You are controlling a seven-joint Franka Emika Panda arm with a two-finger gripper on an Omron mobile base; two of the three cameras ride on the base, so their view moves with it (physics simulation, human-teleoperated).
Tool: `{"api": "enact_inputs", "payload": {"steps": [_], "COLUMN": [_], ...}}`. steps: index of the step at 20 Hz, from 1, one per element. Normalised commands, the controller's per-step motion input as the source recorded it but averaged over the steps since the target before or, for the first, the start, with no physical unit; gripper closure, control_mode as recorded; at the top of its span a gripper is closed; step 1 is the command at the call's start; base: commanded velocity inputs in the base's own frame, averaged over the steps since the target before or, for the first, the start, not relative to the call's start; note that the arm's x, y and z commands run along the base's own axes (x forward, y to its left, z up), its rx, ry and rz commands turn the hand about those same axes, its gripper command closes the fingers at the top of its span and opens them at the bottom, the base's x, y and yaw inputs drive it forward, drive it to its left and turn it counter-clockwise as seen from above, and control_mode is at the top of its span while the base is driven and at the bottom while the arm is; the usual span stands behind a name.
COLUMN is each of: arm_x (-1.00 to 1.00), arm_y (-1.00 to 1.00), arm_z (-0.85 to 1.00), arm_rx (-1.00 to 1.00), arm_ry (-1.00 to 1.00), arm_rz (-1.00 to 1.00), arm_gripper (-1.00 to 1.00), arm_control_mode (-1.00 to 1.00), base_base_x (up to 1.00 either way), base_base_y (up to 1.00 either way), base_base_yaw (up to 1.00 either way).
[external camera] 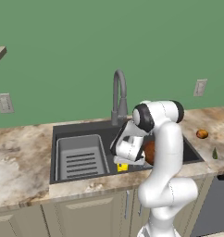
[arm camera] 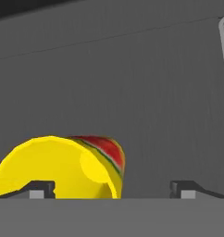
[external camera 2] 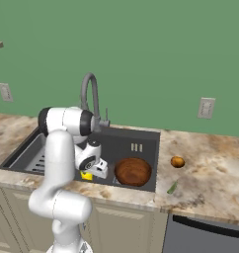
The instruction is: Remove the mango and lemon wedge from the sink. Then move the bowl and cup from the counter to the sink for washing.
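My gripper (arm camera: 112, 190) is down inside the dark sink (external camera: 81, 132), jaws wide open. The yellow cup (arm camera: 58, 166) stands upright on the sink floor just ahead, close to the left fingertip (arm camera: 42, 189) and gripped by neither. From the base views the cup (external camera: 122, 166) (external camera 2: 86, 175) peeks out under the hand (external camera 2: 94, 173). The reddish-brown bowl (external camera 2: 133, 171) sits in the sink's right part, half hidden by the arm in the left base view (external camera: 149, 152). The mango (external camera 2: 177, 161) (external camera: 202, 134) and the lemon wedge (external camera 2: 172, 187) (external camera: 214, 153) rest on the counter (external camera 2: 210, 173) right of the sink.
A grey gooseneck faucet (external camera: 119, 95) stands behind the basin. The lighter slotted tray insert (external camera: 81, 157) takes up the sink's left half. Wall outlets (external camera 2: 206, 107) sit above the counter, and a dark appliance top (external camera 2: 205, 232) lies below the counter at the right.
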Motion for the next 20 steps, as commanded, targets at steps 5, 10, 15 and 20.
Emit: {"api": "enact_inputs", "payload": {"steps": [5, 10, 15, 20], "arm_x": [-0.01, 0.0, -0.07, -0.06], "arm_y": [0.08, 0.01, 0.0, 0.0], "arm_z": [0.18, 0.26, 0.25, 0.27], "arm_rx": [0.0, 0.0, 0.0, 0.0], "arm_ry": [-0.06, -0.04, -0.03, -0.05], "arm_rz": [0.0, 0.0, 0.0, 0.0], "arm_gripper": [-1.0, -1.0, -1.0, -1.0], "arm_control_mode": [-1.0, -1.0, -1.0, -1.0], "base_base_x": [0.0, 0.0, 0.0, 0.0], "base_base_y": [0.0, 0.0, 0.0, 0.0], "base_base_yaw": [0.0, 0.0, 0.0, 0.0]}}
